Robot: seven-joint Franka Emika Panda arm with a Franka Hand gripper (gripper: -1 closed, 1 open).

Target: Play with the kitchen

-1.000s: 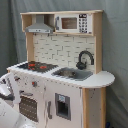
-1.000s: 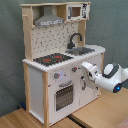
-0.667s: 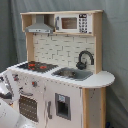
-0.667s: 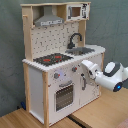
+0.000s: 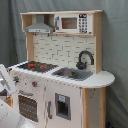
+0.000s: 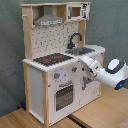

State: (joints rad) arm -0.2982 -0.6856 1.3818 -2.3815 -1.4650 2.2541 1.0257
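The arm [image 6: 107,72] is held low and reached in from the second exterior view's right, its gripper [image 6: 84,76] set against the front of the kitchen [image 6: 55,65] just below the counter. This is judged an approach to the knobs [image 6: 56,76] or the oven door [image 6: 64,95]. Whether the fingers are parted or closed cannot be told, nor whether anything is held.

The kitchen is stood on a wooden table [image 6: 30,120] before a grey curtain [image 5: 10,30]. Pale wood posts and white panels are seen, with a black stovetop [image 5: 36,65] bearing red burners and a sink [image 5: 72,74] beside it. Behind these a black faucet [image 5: 86,59] is set, and above, a grey hood [image 5: 40,26] and a small microwave [image 5: 72,23].
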